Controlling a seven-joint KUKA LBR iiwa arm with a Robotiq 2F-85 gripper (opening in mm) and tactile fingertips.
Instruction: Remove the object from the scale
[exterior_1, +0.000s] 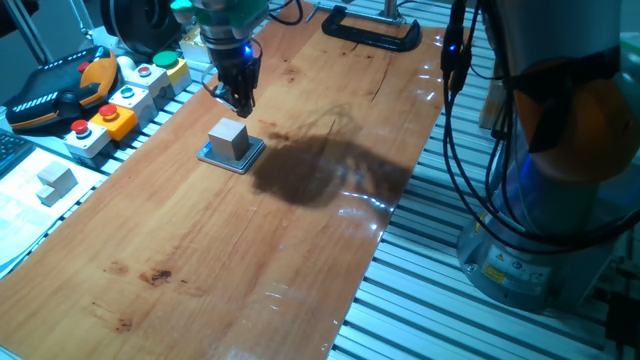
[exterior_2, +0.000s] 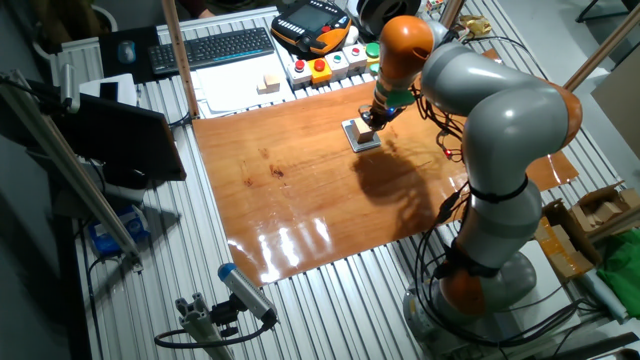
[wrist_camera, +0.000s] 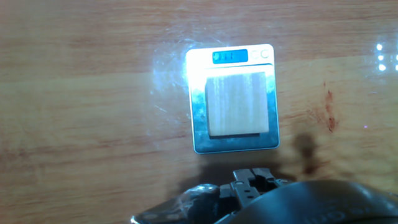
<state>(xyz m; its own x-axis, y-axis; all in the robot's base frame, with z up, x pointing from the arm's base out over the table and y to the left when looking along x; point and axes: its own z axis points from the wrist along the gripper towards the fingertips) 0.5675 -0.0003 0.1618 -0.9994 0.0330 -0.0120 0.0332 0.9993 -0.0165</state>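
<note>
My gripper (exterior_1: 238, 100) hovers beside the cube (exterior_1: 229, 138) on the scale (exterior_1: 231, 156); fingers shut; I should centre before descending

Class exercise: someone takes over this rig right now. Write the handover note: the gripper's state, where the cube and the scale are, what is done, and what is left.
Gripper: above the table just beyond the scale, holding nothing. Its jaws are shut.
Cube: sits flat on the scale, roughly centred, untouched.
Scale: lies flat on the wooden table, its display lit.
Done: the arm has been brought close to the scale, nothing more.
Left: bring the gripper over the cube, grasp it, lift it clear and set it on the table off the scale.
</note>
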